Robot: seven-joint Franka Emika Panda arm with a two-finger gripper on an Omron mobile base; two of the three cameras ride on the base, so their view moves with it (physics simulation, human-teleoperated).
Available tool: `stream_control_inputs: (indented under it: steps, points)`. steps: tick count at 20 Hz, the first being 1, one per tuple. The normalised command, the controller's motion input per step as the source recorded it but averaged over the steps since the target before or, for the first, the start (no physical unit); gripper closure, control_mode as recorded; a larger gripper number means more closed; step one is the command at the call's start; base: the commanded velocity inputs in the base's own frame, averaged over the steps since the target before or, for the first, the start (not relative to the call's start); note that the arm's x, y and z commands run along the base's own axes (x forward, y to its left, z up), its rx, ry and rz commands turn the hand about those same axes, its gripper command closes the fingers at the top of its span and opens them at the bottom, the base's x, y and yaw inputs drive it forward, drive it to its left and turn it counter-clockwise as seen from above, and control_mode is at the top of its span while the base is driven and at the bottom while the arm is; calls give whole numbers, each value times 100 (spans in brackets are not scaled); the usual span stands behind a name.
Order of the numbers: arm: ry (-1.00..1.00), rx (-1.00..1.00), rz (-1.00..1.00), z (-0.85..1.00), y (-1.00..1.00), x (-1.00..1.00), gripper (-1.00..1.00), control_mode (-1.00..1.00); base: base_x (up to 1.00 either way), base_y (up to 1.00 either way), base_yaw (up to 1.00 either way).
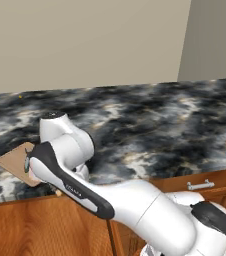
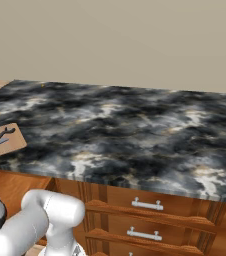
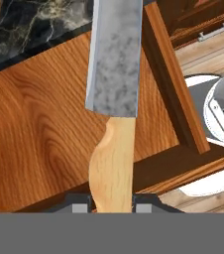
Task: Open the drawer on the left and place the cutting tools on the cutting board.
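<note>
In the hand view my gripper (image 3: 113, 204) is shut on the light wooden handle of the knife (image 3: 114, 149). Its grey blade points away from the hand, over the open drawer (image 3: 34, 139). The drawer's reddish-brown floor lies bare below the knife. The tan cutting board (image 2: 12, 143) lies at the counter's left front edge, with the dark peeler (image 2: 1, 137) on it. In the left base view my arm partly covers the board (image 1: 12, 161).
The dark marbled counter (image 2: 135, 130) stretches to the right, with a plain wall behind it. Narrower stacked drawers with silver bar handles (image 2: 146, 204) sit below the counter on the right. The drawer's side wall (image 3: 169, 84) rises just right of the blade.
</note>
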Motion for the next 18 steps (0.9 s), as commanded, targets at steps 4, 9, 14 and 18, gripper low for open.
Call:
stream_control_inputs:
  steps: [4, 9, 14, 18]
  points:
    - [2, 0, 0, 25, -39, 100, 100, -100, 0, 0, 0]
    - [4, 0, 0, 1, -12, 97, 100, -100, 0, 0, 0]
    - [3, 0, 0, 0, 0, 83, 100, -100, 0, 0, 0]
    - [7, 0, 1, -12, 4, 75, 100, -100, 0, 0, 0]
